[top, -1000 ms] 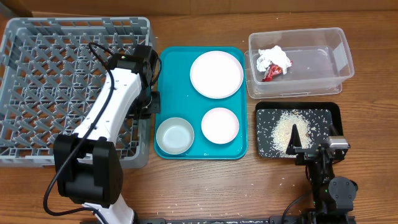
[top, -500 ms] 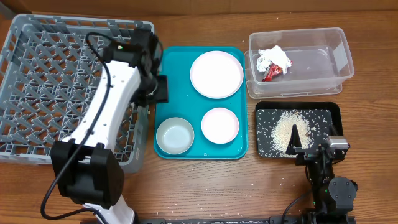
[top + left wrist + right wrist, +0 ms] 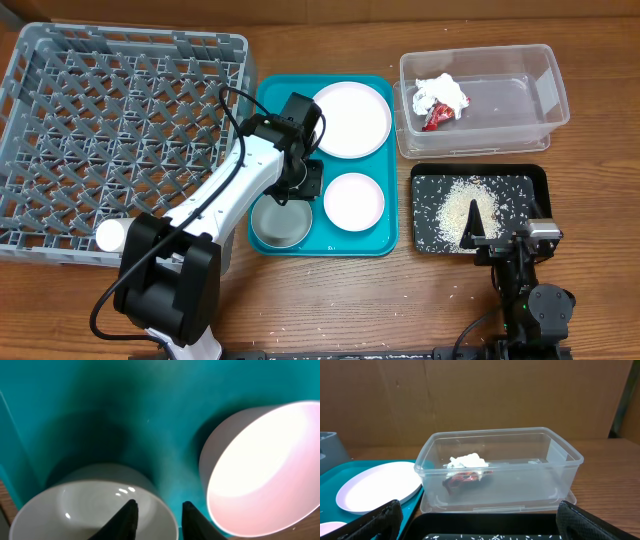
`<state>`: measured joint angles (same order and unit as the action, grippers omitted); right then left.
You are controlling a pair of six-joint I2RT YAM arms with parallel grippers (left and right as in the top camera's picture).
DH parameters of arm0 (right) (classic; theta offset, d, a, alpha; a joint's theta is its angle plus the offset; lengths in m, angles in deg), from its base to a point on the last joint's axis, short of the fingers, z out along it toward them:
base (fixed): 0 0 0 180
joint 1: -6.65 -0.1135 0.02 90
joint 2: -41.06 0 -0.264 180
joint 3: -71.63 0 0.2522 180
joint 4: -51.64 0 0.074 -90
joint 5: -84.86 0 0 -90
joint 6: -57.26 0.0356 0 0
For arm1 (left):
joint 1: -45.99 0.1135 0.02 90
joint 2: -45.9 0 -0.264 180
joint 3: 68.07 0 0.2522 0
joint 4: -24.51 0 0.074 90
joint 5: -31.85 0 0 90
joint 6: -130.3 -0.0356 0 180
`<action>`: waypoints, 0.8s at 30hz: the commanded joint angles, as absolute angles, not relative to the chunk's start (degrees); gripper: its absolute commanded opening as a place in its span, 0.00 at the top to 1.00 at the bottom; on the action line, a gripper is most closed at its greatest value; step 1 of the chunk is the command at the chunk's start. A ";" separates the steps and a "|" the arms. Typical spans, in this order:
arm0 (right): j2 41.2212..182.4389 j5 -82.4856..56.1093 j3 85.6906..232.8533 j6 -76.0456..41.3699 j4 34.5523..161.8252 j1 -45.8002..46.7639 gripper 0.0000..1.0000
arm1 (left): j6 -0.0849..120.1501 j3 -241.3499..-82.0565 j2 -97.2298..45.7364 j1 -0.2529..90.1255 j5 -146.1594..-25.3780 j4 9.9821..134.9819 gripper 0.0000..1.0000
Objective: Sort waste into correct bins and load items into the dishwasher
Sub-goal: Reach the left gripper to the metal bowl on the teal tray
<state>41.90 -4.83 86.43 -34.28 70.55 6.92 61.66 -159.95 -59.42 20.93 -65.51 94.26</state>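
My left gripper is open and low over the teal tray. In the left wrist view its fingers straddle the near rim of the silver-grey bowl. The smaller white dish lies right of the bowl. The pale plate lies behind them. A small white cup lies in the grey dish rack at its front edge. The clear tub holds the tissue and the red wrapper. The black tray holds rice. My right gripper is open and empty. Chopsticks are out of view.
The teal tray sits between the rack and the bins. The right wrist view shows the tub, tissue, wrapper, plate and the black tray's edge between my open fingers. A few crumbs lie on the table near the front.
My left arm swung right from the rack's edge to over the teal tray and came down at the bowl. The cup now shows in the rack. The right arm has not moved.
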 commanded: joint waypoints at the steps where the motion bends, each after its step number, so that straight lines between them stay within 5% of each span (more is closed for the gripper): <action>1: 41.29 -4.78 85.87 -34.50 70.18 6.68 0.00 | 63.89 -159.80 -58.35 19.59 -67.69 90.87 0.65; 10: 41.29 -4.78 85.87 -34.47 70.18 6.68 0.00 | 62.19 -159.65 -60.20 13.36 -59.21 83.42 0.60; 24: 41.29 -4.78 85.87 -34.47 70.18 6.68 0.00 | 65.01 -159.65 -67.24 13.01 -58.97 84.89 0.72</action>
